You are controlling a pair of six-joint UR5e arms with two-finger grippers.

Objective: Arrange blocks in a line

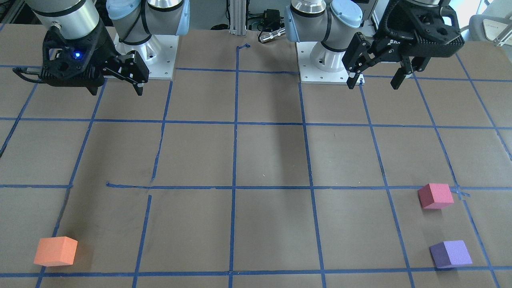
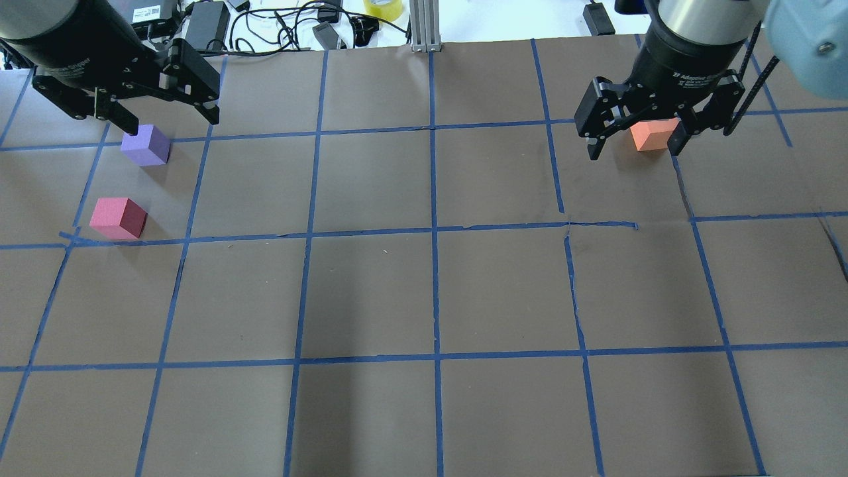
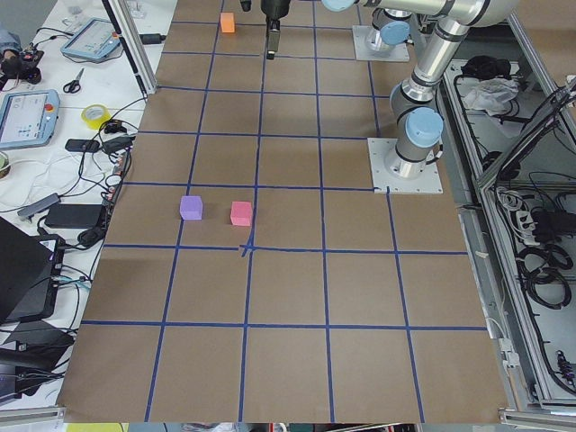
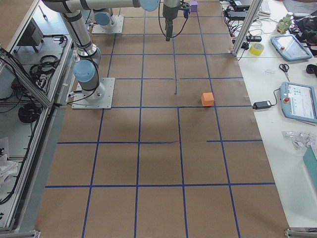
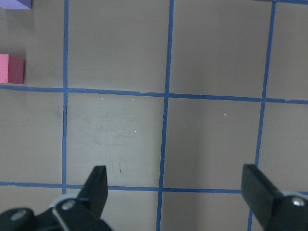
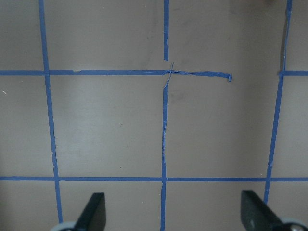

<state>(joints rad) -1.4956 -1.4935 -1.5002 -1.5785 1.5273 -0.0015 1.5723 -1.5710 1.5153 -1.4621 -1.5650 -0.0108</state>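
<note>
Three foam blocks lie apart on the brown table. The orange block (image 1: 55,251) (image 2: 654,134) is on my right side, far from the bases. The pinkish-red block (image 1: 435,196) (image 2: 118,217) and the purple block (image 1: 451,254) (image 2: 146,144) lie close together on my left side. My left gripper (image 1: 375,83) (image 2: 171,122) is open and empty, held high near its base. The left wrist view shows its fingertips (image 5: 96,185) wide apart, with the pinkish-red block (image 5: 10,69) and purple block (image 5: 14,4) at the upper left edge. My right gripper (image 1: 118,90) (image 2: 636,147) is open, empty and raised; no block shows between its fingers (image 6: 94,209).
Blue tape lines (image 1: 234,188) divide the table into squares. The two arm bases (image 1: 148,56) (image 1: 328,60) stand at the robot's edge. Cables, a tape roll (image 2: 383,8) and tablets (image 4: 297,101) lie beyond the far edge.
</note>
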